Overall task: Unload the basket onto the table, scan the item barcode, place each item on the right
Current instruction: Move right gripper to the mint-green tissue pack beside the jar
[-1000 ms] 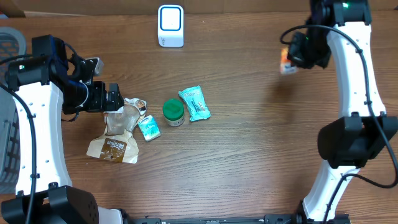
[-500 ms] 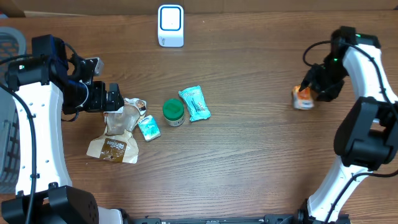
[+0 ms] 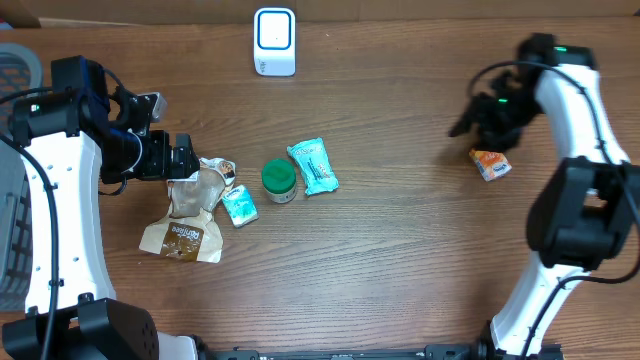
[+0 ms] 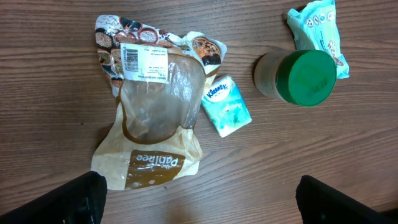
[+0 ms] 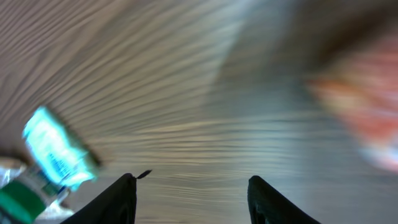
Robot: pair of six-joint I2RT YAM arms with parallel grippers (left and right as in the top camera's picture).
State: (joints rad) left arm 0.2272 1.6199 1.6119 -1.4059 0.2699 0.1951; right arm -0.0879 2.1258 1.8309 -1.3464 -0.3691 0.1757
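Observation:
A small orange packet [image 3: 490,163] lies on the wood table at the right, free of any grip. My right gripper [image 3: 468,125] hovers just up and left of it, open and empty; its wrist view is motion-blurred, with the gripper [image 5: 193,199] over bare wood and the orange packet [image 5: 367,118] a smear at right. The white barcode scanner [image 3: 274,41] stands at the back centre. My left gripper [image 3: 186,156] is wide open above a brown bread bag [image 4: 155,112], holding nothing.
Beside the bag lie a teal tissue pack [image 4: 227,113], a green-lidded jar [image 4: 301,78] and a teal snack packet [image 4: 317,28]. A grey basket [image 3: 15,70] sits at the far left edge.
The right arm carried the orange packet down from near the back right, let it go on the table, and has drawn away to the left. The left arm has not moved.

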